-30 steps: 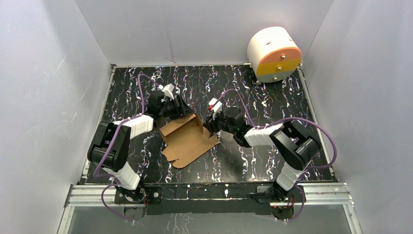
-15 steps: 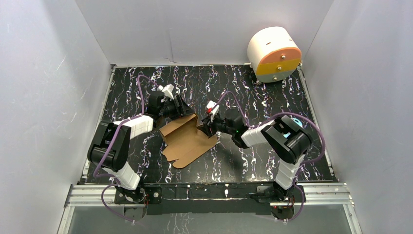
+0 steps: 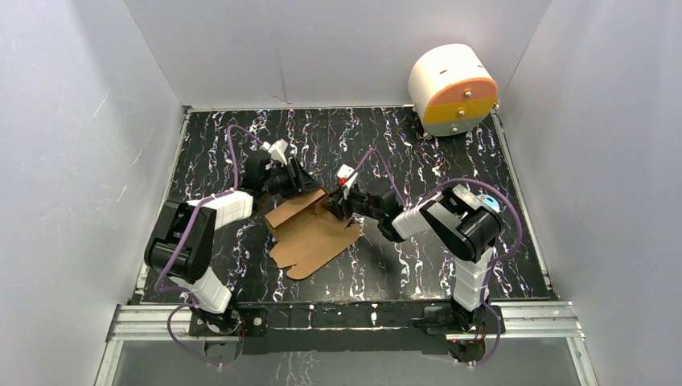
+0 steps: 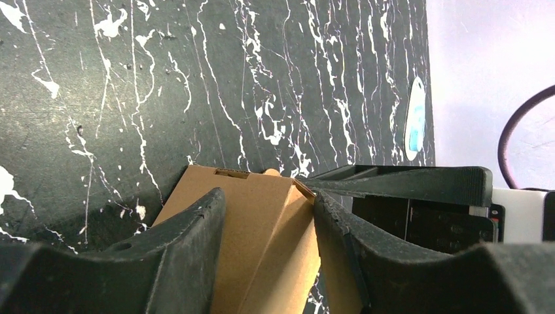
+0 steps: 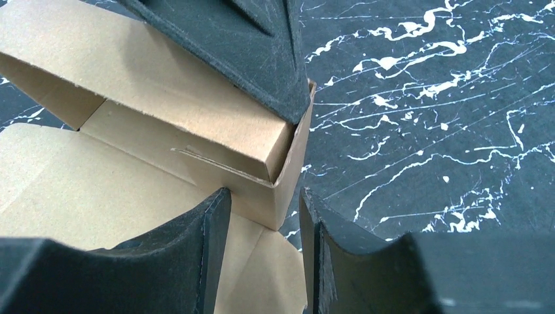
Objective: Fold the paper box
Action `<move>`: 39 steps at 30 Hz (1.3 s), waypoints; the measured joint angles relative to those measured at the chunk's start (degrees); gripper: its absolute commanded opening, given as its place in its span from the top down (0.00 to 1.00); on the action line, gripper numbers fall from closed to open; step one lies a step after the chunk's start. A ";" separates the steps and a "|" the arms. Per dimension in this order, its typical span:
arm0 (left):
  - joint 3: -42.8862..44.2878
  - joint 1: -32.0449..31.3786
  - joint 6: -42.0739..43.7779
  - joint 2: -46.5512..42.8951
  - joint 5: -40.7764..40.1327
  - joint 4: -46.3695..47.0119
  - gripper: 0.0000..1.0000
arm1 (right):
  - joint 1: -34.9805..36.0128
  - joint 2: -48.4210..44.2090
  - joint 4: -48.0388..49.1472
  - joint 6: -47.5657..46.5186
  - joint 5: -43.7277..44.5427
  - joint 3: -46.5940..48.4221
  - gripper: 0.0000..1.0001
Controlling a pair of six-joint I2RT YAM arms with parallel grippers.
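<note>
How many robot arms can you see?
2. The left arm reaches from the near left to the paper box; the right arm reaches from the near right. None looks hidden.

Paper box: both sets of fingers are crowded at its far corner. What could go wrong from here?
The left fingers and right fingers work almost against each other at that corner, so they may collide. The folded wall of the paper box looks only half tucked; released now, it could spring back open.
</note>
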 measured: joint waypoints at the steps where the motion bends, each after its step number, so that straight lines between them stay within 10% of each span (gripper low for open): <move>1: 0.00 0.00 -0.07 0.00 0.24 0.02 0.52 | 0.00 0.31 0.26 -0.24 -0.11 0.24 0.51; 20: 0.00 -0.11 -2.56 0.00 2.32 0.24 0.47 | 0.02 2.16 1.57 -2.36 0.55 2.25 0.71; 39: -0.13 -0.22 -7.34 0.00 1.53 1.81 0.46 | 4.61 3.37 2.16 -1.60 20.70 3.30 0.83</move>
